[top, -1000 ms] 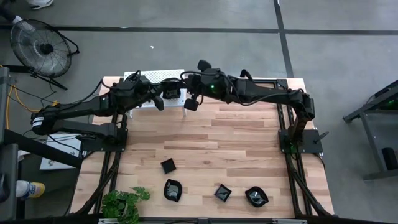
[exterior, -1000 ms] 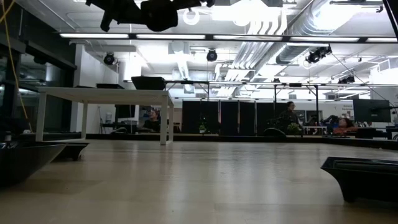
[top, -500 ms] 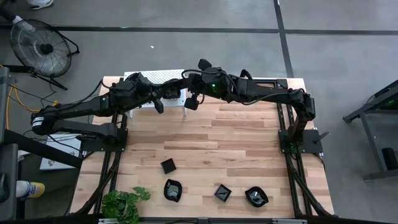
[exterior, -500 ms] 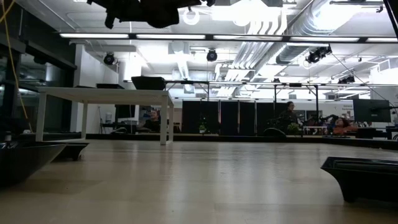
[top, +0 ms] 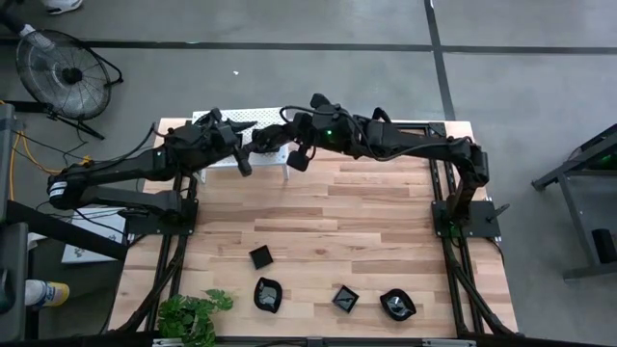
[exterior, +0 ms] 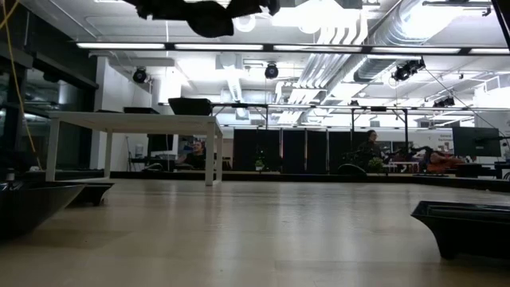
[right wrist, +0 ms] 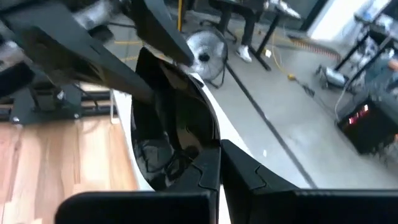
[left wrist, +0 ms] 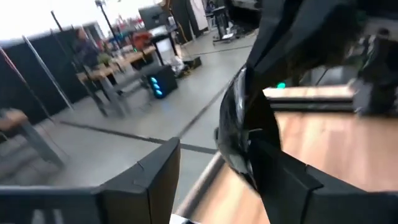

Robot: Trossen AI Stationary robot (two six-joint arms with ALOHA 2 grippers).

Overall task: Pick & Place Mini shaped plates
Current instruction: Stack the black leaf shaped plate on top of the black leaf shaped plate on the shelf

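High over the table's far edge, one glossy black mini shaped plate (top: 264, 138) stands on edge between the two arms. My right gripper (top: 291, 150) comes from the right and is shut on it. My left gripper (left wrist: 211, 186) comes from the left and is open, a finger on each side of the plate (left wrist: 239, 134). I cannot tell whether one of its fingers (left wrist: 280, 180) touches the plate. Several more black plates lie flat on the wood along the near edge: a square one (top: 260, 256), a wavy one (top: 267, 294) and another (top: 345, 298). My right gripper pinches the plate's rim (right wrist: 202, 155) between its two fingers, coming roughly level from the table's right side. The plate (right wrist: 171, 124) is lifted clear of the table and stands on edge, reaching out from the fingers toward the left gripper.
A white perforated shelf (top: 231, 120) stands at the far edge, just beyond and below both grippers. A potted plant (top: 193, 313) sits at the near left corner. One more plate (top: 397, 306) lies near right. The middle of the wooden table (top: 366, 222) is free room.
My left gripper's fingers have spread apart and let go of the plate, which stays lifted in my right gripper's hold. Both grippers and the plate have stayed about where they were, over the shelf.
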